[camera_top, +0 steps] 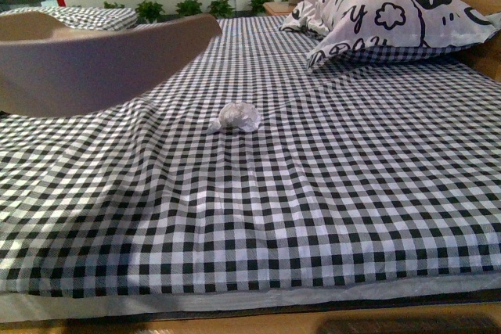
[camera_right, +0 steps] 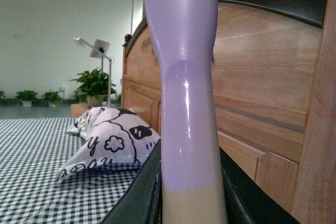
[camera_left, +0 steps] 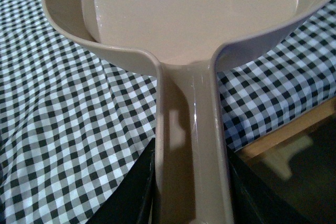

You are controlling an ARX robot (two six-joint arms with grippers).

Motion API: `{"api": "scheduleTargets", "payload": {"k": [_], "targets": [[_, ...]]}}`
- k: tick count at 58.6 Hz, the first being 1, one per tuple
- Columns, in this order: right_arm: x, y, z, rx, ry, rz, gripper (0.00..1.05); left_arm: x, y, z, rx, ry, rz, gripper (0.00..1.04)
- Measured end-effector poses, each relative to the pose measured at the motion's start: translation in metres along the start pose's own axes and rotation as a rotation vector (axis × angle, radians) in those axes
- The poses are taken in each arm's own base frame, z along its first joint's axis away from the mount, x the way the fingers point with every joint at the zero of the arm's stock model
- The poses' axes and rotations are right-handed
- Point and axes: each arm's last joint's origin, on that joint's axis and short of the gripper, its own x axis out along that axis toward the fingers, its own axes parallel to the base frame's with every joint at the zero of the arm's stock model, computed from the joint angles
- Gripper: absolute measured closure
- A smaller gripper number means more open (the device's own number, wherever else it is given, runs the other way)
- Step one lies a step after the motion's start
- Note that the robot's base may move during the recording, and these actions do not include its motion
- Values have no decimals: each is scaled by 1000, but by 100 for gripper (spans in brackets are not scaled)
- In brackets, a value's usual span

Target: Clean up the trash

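The trash [camera_top: 235,116], a small crumpled white wad, lies on the black-and-white checked bed cover [camera_top: 329,193] near the middle. The pinkish dustpan [camera_top: 86,60] hangs in the air at the left of the front view, left of the wad and apart from it. My left gripper [camera_left: 191,182] is shut on the dustpan's handle [camera_left: 191,129]; its pan [camera_left: 194,9] is empty. My right gripper [camera_right: 191,192] is shut on the brush [camera_right: 186,103], whose lilac and cream handle stands up between the fingers. Neither gripper shows in the front view. The brush's bristles are out of view.
A black-and-white printed pillow [camera_top: 391,13] lies at the back right by the wooden headboard [camera_right: 262,103]. A folded checked quilt [camera_top: 78,15] lies at the back left. The bed's front edge [camera_top: 250,303] runs along the bottom. Potted plants [camera_top: 188,7] stand behind the bed.
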Motion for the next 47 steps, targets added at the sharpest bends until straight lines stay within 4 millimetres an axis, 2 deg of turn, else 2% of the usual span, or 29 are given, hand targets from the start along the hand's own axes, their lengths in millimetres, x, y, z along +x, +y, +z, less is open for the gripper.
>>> {"api": "scheduleTargets", "payload": {"k": [20, 47], "targets": [[0, 0, 0, 0, 0, 0, 84, 35, 4, -19, 77, 114, -141, 77], [0, 0, 0, 0, 0, 0, 84, 65, 19, -34, 131, 141, -174, 77]]}}
